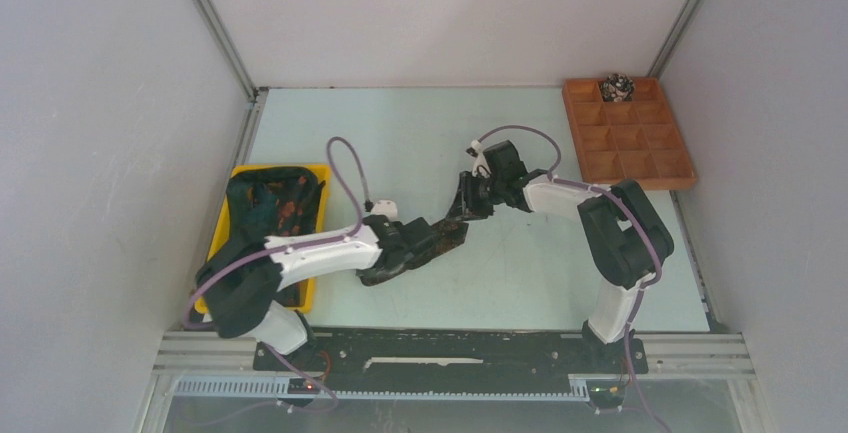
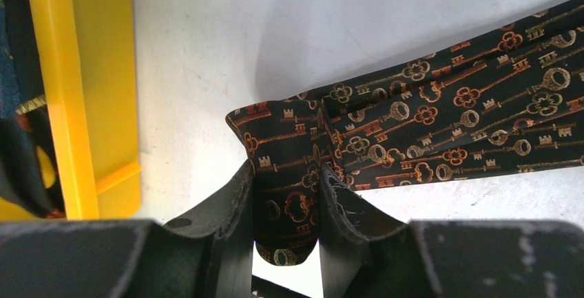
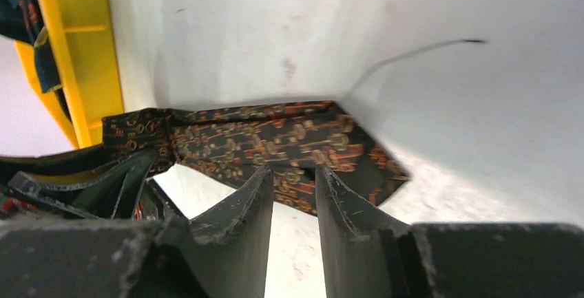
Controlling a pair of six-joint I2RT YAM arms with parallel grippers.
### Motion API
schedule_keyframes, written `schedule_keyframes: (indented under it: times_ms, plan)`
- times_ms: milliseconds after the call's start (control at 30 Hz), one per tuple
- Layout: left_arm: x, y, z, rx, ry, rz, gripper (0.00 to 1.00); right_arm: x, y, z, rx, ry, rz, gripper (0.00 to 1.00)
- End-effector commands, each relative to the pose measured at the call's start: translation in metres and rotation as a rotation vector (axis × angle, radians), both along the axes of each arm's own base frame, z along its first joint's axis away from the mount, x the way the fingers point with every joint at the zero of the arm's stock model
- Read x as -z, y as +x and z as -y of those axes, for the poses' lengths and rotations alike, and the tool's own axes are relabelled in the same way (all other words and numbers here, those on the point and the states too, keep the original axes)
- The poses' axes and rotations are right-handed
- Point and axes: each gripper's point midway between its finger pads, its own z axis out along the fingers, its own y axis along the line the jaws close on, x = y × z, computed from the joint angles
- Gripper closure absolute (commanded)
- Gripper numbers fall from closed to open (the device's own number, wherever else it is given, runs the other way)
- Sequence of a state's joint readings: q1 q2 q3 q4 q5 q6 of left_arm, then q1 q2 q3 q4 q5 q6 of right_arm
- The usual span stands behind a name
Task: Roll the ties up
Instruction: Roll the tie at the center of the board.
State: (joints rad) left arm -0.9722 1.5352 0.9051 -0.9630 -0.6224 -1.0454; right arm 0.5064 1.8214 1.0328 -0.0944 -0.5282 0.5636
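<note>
Tie pinched, left claw narrow on fold — right claw near edge

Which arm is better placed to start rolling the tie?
Left, probably: the left gripper pinches the key-patterned tie where it is folded over, a ready core for a coil. The right gripper hovers over it near the pointed end, better for keeping it taut.

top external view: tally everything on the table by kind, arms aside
yellow plastic tray: 1
brown compartmented wooden organizer: 1
black key-patterned fabric tie, unrolled: 1
small rolled patterned tie coil: 1
dark heap of ties in tray: 1 (ties within uncountable)
total: 5
</note>
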Motion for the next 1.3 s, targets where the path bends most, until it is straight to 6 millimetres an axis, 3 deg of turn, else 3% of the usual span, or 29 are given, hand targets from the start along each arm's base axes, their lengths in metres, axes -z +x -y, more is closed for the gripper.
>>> schedule_keyframes:
  times_ms: [0, 200, 433, 667, 867, 1267]
  plan:
    - [-0.006, 0.002, 0.004, 0.053, 0.167, -0.037, 0.74, -0.017, 0.012, 0.02, 0.051, 0.041, 0.038, 0.69]
    - [0.002, 0.004, 0.018, 0.104, 0.287, -0.094, 0.73, -0.022, 0.019, 0.039, 0.111, 0.058, 0.042, 0.69]
    - [0.007, 0.005, 0.032, 0.114, 0.331, -0.124, 0.62, -0.026, 0.018, 0.042, 0.118, 0.059, 0.054, 0.69]
    - [-0.006, 0.016, 0.054, 0.124, 0.313, -0.118, 0.5, -0.023, 0.019, 0.041, 0.116, 0.065, 0.045, 0.69]
    - [-0.017, 0.02, 0.061, 0.135, 0.287, -0.105, 0.42, -0.021, 0.02, 0.042, 0.12, 0.055, 0.047, 0.69]
    - [-0.03, 0.023, 0.063, 0.156, 0.268, -0.073, 0.4, -0.02, 0.019, 0.039, 0.112, 0.056, 0.051, 0.69]
